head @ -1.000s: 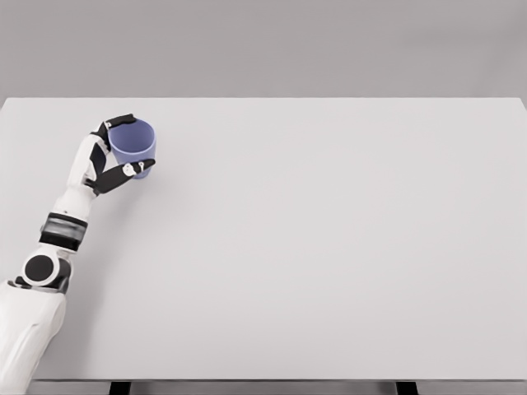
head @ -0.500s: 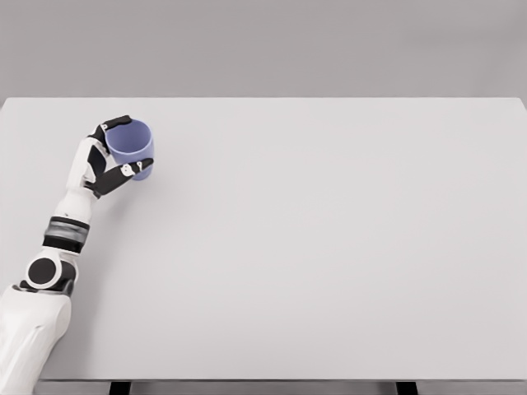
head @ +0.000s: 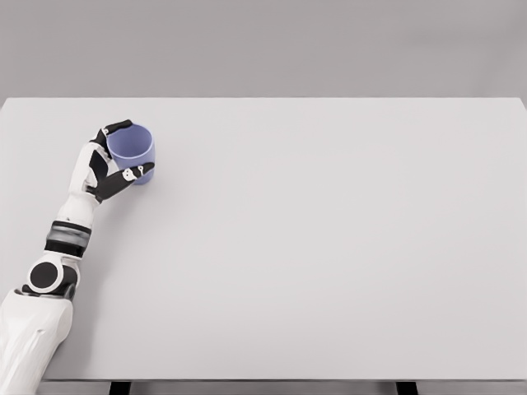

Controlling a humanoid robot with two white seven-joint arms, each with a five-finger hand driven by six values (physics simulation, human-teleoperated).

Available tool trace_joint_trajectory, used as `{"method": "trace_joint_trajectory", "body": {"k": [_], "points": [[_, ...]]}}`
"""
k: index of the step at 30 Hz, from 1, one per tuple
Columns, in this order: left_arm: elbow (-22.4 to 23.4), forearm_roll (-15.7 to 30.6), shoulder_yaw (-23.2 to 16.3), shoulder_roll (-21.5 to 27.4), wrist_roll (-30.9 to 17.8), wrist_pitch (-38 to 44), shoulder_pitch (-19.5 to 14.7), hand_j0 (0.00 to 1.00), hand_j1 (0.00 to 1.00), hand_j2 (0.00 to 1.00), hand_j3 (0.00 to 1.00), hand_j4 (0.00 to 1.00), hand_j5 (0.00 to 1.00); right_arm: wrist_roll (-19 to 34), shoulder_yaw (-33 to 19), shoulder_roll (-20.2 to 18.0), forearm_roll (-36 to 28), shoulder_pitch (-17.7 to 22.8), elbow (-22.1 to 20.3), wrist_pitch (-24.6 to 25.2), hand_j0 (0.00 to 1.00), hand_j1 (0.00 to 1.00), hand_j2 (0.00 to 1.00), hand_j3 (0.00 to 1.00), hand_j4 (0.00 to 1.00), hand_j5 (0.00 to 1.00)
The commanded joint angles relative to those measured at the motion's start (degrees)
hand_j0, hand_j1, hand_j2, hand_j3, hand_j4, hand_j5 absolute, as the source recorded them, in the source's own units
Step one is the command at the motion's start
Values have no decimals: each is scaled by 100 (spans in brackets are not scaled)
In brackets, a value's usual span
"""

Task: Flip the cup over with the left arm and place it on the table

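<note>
- While the left hand (head: 109, 164) is wrapping its fingers (head: 134, 173) around the cup (head: 132, 151), thumb on the near side and the others curling round the far wall, the grip is looking snug and closed on it.
- The cup is sitting mouth up now, its blue rim open toward the camera, so the flip is looking done as far as anyone can judge from here.
- It is resting at, or just above, the table (head: 329, 247) near the far left corner; whether the base is actually touching the surface is not something this angle is showing.
- The white forearm is stretching back from the wrist toward the lower left, elbow joint showing near the table's front edge.
- The right arm is not appearing anywhere.
- What is remaining, by my reading: settling the cup fully onto the table if it is not down already, then letting the fingers go and pulling the hand clear without tipping it.
- The rest of the table is stretching away to the right, well apart from the action.
</note>
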Motion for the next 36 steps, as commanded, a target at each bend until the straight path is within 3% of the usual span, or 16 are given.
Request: {"method": "trace_joint_trajectory", "body": {"k": [1, 9, 36], "points": [[-15, 13, 0, 3, 0, -12, 0, 78, 78, 78, 78, 78, 78, 2, -6, 0, 0, 0, 0, 2, 100, 100, 100, 100, 100, 100], [-32, 4, 0, 3, 0, -3, 0, 85, 85, 85, 85, 85, 85, 2, 2, 0, 0, 0, 0, 2, 100, 100, 100, 100, 100, 100], [-138, -4, 9, 12, 0, -30, 114, 92, 92, 92, 92, 92, 92, -7, -6, 0, 0, 0, 0, 2, 100, 100, 100, 100, 100, 100]]}}
